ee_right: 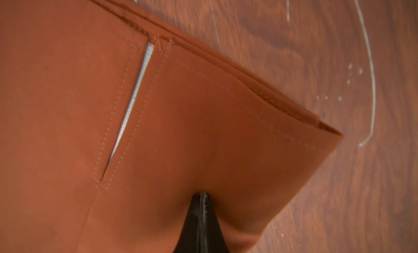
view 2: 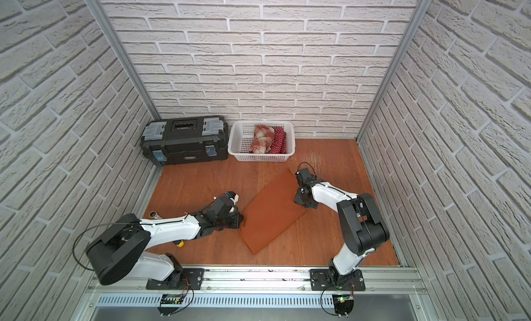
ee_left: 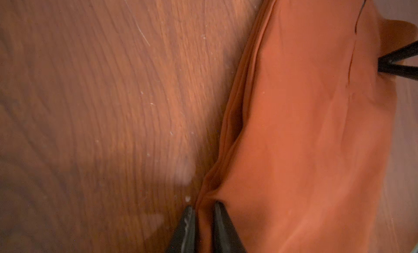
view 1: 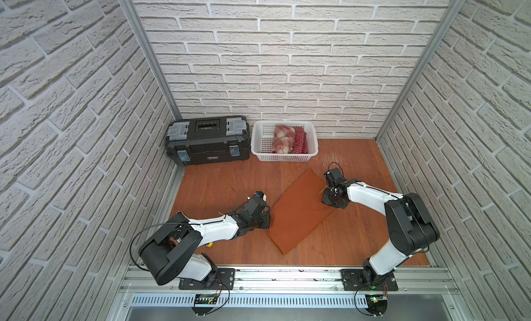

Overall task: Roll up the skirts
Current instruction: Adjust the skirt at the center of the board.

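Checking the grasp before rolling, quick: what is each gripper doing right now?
Left gripper: part open around the rust-orange skirt, at its edge.
Right gripper: closed on the same skirt.

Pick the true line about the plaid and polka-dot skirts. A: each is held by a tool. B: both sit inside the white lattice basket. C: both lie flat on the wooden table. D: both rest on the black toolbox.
B: the red-and-cream plaid cloth skirt and the dark red white-dotted cloth skirt lie side by side inside the white plastic lattice basket.
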Robot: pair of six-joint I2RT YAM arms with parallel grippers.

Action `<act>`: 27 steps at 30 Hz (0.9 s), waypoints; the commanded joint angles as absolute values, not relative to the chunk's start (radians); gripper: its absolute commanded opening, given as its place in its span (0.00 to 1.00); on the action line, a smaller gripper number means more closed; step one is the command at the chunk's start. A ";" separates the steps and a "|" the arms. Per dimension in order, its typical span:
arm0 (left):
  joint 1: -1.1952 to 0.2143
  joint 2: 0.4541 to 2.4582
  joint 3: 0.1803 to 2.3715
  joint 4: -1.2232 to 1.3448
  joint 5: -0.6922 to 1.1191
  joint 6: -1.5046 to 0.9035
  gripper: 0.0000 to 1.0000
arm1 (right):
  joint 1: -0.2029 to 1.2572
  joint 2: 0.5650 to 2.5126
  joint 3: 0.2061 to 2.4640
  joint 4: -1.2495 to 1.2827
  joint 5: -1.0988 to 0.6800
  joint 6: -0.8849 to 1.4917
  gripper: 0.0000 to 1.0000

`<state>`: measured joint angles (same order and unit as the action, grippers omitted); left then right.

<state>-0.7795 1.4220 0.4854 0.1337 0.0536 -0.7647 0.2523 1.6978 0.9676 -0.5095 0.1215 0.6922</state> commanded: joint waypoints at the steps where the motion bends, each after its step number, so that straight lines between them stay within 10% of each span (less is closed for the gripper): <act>1: -0.813 1.449 0.486 0.142 0.085 -0.812 0.17 | 0.202 1.768 1.029 -0.561 0.062 0.645 0.02; 8: -0.948 1.423 0.484 0.173 0.084 -0.935 0.20 | 0.116 1.885 1.223 -0.597 0.072 0.585 0.02; 17: -0.979 1.243 0.465 0.039 -0.028 -0.953 0.77 | 0.110 1.950 1.387 -0.611 -0.015 0.486 0.03; 27: -0.986 1.390 0.464 0.085 0.116 -0.942 0.67 | 0.140 1.732 1.188 -0.585 -0.023 0.535 0.04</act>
<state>-0.9829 1.3556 0.4793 0.0895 0.0563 -0.9375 0.1200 1.8618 1.2537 -0.5877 -0.0208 0.5175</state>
